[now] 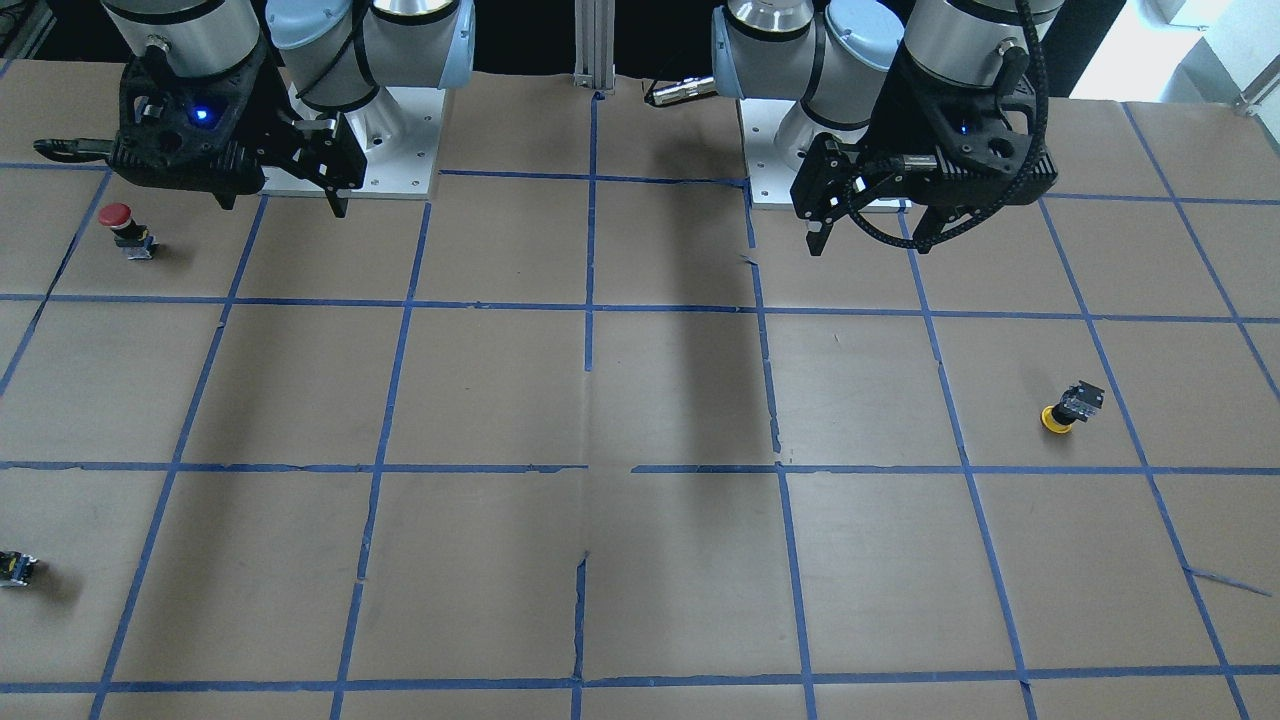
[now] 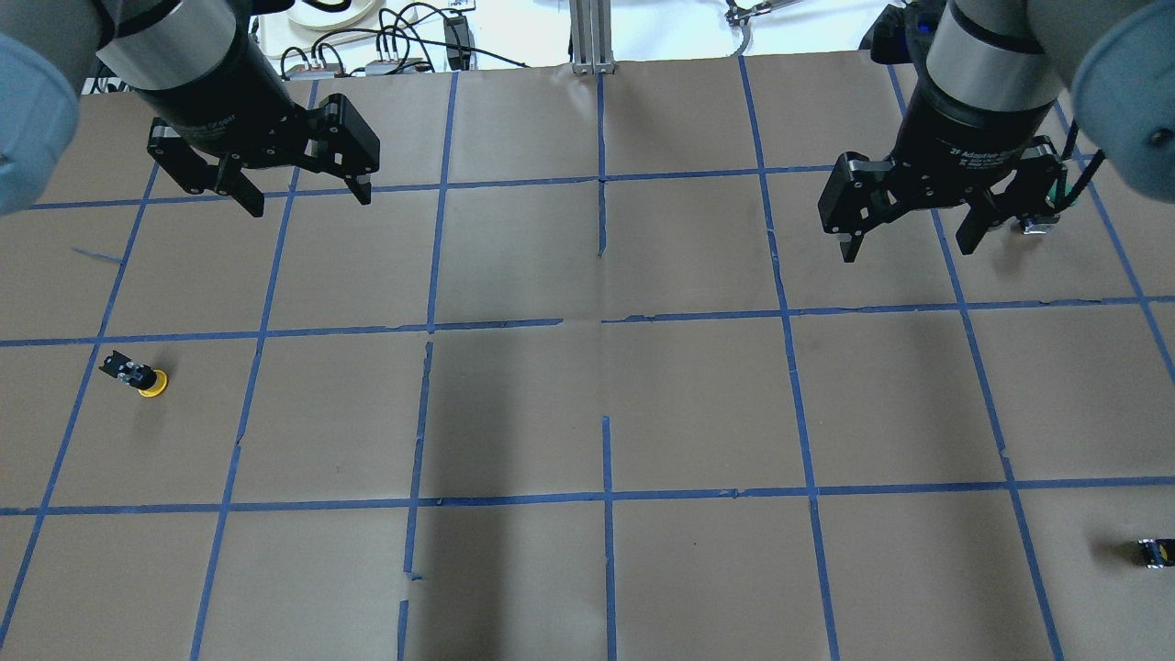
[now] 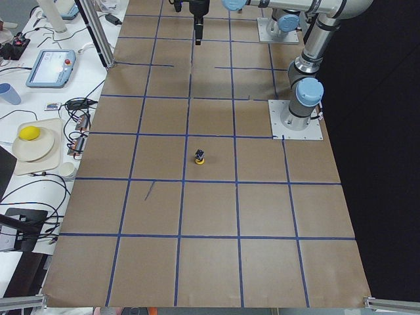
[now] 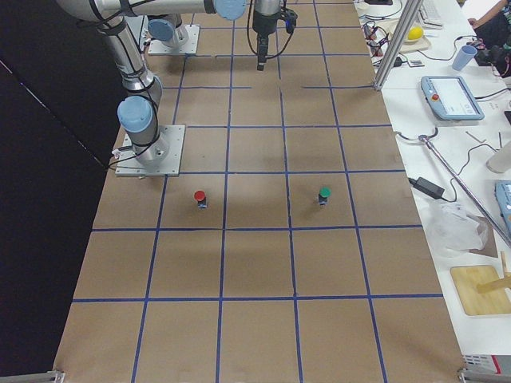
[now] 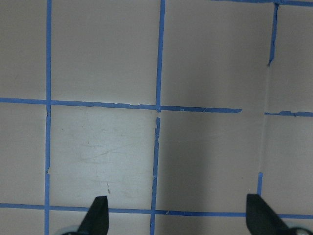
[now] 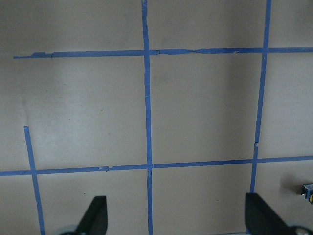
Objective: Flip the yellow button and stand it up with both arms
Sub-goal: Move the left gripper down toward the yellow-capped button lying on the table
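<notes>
The yellow button (image 1: 1068,408) lies tipped over on the brown paper, with its yellow cap against the table and its black-and-grey base angled up. It also shows at the left of the overhead view (image 2: 138,376) and in the exterior left view (image 3: 199,157). My left gripper (image 2: 308,202) hangs open and empty well above the table, far behind the button; it also shows in the front view (image 1: 868,240). My right gripper (image 2: 907,250) is open and empty on the other side (image 1: 285,200). Both wrist views show open fingertips (image 5: 98,215) (image 6: 257,215) over taped paper.
A red-capped button (image 1: 125,228) stands below my right gripper. A small dark block with a yellow spot (image 1: 15,568) sits well in from the table's edge on my right (image 2: 1155,551). The exterior right view shows a green-topped piece (image 4: 323,194). Blue tape lines grid the paper.
</notes>
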Controlling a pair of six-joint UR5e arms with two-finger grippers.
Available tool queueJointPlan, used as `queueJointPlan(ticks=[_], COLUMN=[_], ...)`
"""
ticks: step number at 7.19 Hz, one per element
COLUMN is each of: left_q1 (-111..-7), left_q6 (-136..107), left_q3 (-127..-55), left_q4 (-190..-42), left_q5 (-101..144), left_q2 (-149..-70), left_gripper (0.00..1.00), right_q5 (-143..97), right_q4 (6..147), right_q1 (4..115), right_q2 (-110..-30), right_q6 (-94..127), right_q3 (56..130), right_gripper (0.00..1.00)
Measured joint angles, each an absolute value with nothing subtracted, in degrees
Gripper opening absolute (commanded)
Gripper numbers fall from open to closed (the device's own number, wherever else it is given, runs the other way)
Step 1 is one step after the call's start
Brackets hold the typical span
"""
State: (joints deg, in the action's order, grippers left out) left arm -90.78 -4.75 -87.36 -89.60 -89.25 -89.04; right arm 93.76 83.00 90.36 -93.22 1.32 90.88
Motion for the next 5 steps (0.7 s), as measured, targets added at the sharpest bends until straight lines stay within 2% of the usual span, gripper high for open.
queueJointPlan(ticks=[5], left_q1=[-87.8], left_q6=[-4.5], left_q3=[-88.4], left_q4=[-88.7], left_q5=[-89.5], left_q2=[-87.6], left_gripper=[1.0], right_q5=[93.8], right_q4=[83.0], right_q1=[90.4], right_q2=[-93.2], right_q6=[1.3], right_q3=[91.0], right_gripper=[1.0])
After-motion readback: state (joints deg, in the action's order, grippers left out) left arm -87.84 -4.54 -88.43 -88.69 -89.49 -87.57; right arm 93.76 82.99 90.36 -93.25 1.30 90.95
